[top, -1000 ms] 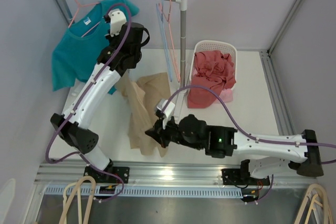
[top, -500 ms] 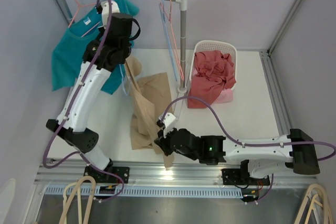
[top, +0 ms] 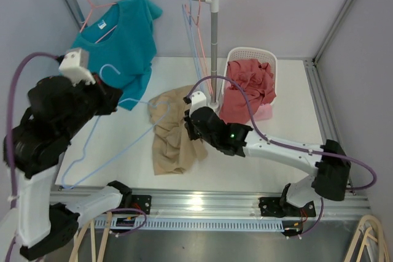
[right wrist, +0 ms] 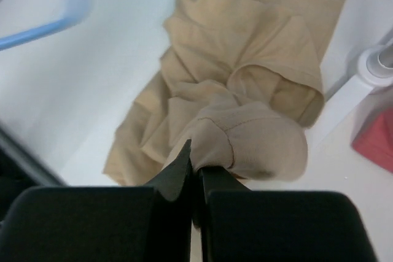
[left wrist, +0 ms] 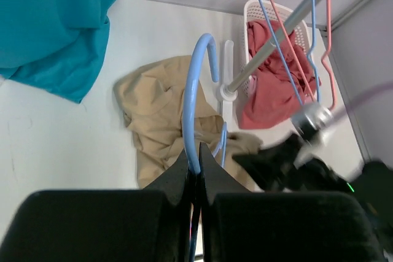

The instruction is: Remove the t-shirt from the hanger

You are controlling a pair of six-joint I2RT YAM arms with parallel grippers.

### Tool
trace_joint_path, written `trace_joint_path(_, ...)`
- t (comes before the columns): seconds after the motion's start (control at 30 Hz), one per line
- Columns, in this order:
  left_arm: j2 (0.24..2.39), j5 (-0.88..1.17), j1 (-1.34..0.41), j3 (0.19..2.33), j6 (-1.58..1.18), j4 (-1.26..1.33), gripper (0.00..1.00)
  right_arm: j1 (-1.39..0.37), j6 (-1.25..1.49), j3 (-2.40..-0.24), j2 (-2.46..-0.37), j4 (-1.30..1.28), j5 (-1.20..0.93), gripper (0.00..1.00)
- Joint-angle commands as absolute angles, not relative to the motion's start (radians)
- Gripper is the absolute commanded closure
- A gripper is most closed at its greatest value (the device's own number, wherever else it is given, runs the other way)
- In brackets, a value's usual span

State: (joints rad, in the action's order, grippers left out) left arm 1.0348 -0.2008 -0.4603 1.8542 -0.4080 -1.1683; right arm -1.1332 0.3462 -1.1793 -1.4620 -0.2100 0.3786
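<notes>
Tan t-shirt [top: 175, 133] is soft matt cloth, creased, w/ a stitched hem; same matt knit look on the teal t-shirt [top: 120, 41] & the red cloth [top: 245, 87] in a white plastic basket [top: 249, 51] w/ a perforated, slightly shiny wall. Blue hanger [left wrist: 191, 102] is thin, smooth & glossy (plastic or coated wire, can't tell), rack pole [top: 214, 47] dull grey metal w/ white plastic caps, table [top: 288, 108] flat matt white. Left gripper [left wrist: 195, 157] & right gripper [right wrist: 195, 157] are matt black plastic, arm shells glossy white, cable [top: 288, 145] smooth purple, front rail [top: 202, 199] brushed aluminium.
</notes>
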Motion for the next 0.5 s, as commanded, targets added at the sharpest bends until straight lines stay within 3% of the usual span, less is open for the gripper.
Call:
trace_joint_path(0.0,0.980,-0.176,-0.454,1.885,-0.370,-1.281,0.99,-1.106,0.310,-1.239,-1.557,-0.239,0.345,1.00)
trace_joint_path(0.1,0.977,-0.300,-0.454,1.913,-0.357,-1.299,0.99,-1.091,0.299,-1.327,-1.669,-0.255,0.310,1.00)
trace_joint_path(0.3,0.965,-0.451,-0.445,1.890,-0.314,-1.207,0.99,-1.086,0.307,-1.552,-1.919,-0.385,0.239,0.74)
trace_joint_path(0.4,0.979,-0.463,-0.436,1.902,-0.301,-1.192,0.99,-1.085,0.318,-1.607,-2.011,-0.428,0.209,0.53)
trace_joint_path(0.43,0.988,-0.471,-0.431,1.905,-0.296,-1.190,0.99,-1.083,0.325,-1.638,-2.032,-0.442,0.198,0.35)
trace_joint_path(0.47,0.991,-0.474,-0.430,1.905,-0.295,-1.190,0.99,-1.083,0.330,-1.647,-2.048,-0.451,0.178,0.26)
